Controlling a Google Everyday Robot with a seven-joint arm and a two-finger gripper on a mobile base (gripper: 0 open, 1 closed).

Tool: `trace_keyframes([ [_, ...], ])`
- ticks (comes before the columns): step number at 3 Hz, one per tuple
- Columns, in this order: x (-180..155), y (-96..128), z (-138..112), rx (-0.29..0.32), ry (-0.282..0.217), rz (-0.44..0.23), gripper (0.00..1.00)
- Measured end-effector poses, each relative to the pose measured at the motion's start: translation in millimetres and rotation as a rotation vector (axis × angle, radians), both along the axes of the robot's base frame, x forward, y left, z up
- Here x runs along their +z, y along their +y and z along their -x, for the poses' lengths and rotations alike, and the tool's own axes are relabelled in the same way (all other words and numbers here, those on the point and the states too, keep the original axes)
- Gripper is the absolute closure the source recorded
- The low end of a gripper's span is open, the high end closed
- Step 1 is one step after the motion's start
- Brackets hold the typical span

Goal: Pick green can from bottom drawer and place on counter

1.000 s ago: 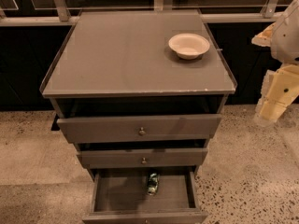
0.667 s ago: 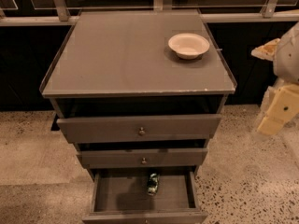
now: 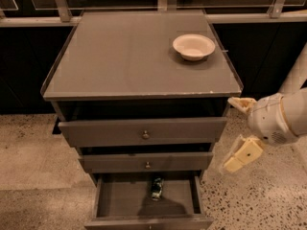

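The green can (image 3: 157, 188) lies in the open bottom drawer (image 3: 115, 198), near the back middle, under the edge of the drawer above. The counter (image 3: 120, 56) is the flat grey top of the cabinet. My gripper (image 3: 231, 134) hangs in the air to the right of the cabinet, level with the top drawers. Its two cream fingers (image 3: 240, 154) are spread apart and hold nothing. It is well above and to the right of the can.
A cream bowl (image 3: 194, 46) sits at the back right of the counter. Two upper drawers with brass knobs (image 3: 145, 134) stand slightly pulled out. Speckled floor (image 3: 259, 200) lies around the cabinet. A dark wall with metal rails runs behind.
My gripper has dropped from beside the counter's edge down and left toward the drawer fronts. The can and drawers have not moved.
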State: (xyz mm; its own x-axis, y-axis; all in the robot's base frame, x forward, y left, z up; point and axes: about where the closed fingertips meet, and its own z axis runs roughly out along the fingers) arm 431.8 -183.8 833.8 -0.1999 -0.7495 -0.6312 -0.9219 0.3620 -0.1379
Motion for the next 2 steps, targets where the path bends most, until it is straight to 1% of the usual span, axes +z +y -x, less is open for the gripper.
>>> trace_keyframes([
  [1,-48.3,35.0,-27.2,-0.042,-0.003,-0.149,0.00],
  [2,-90.6,56.4,-59.2,-0.106,0.026,-0.201,0.00],
])
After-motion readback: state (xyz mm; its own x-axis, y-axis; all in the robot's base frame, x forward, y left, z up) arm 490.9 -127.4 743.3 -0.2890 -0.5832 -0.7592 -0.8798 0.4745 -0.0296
